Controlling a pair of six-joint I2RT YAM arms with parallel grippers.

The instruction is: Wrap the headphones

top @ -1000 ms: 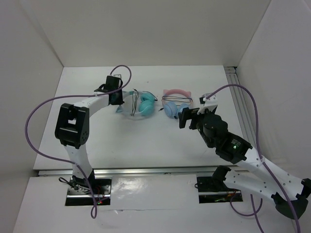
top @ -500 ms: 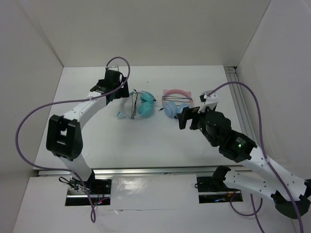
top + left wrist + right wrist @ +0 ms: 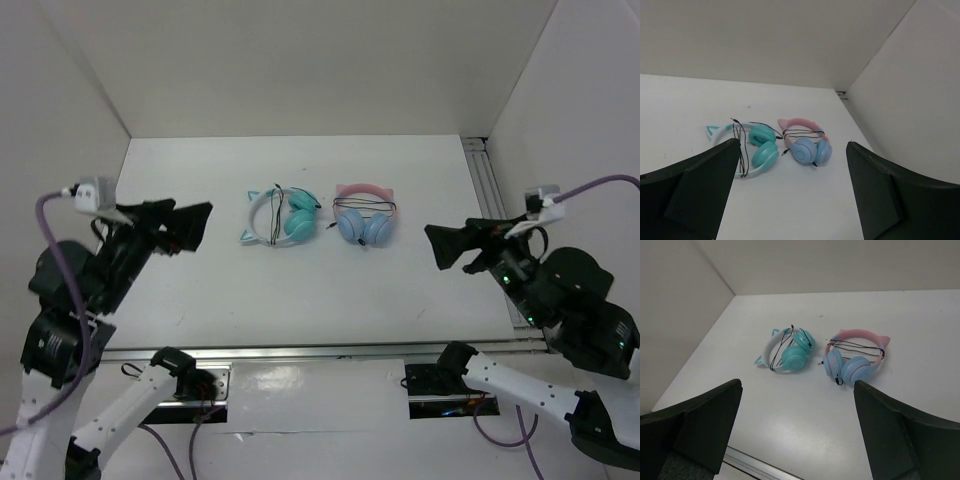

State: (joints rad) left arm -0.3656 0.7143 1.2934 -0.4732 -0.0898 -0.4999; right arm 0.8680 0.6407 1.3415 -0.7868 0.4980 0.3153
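The teal headphones [image 3: 297, 222] lie mid-desk [image 3: 300, 290], toward the far edge, with the black cable [image 3: 781, 349] looped round the band. Wrapping looks done. The left pincer [image 3: 198, 228] and right pincer [image 3: 435, 248] gape wide, holding nothing, well apart from it. Next, maybe just tuck in any loose end.

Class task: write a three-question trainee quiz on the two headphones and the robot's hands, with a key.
1. Are the left hand and the right hand open or shut?
2. In the top view, the teal headphones lie: A) left of the pink headphones; B) on them; C) right of them.
3. True or false: a hand holds the teal headphones.
Key: 1 both open; 2 A; 3 false.
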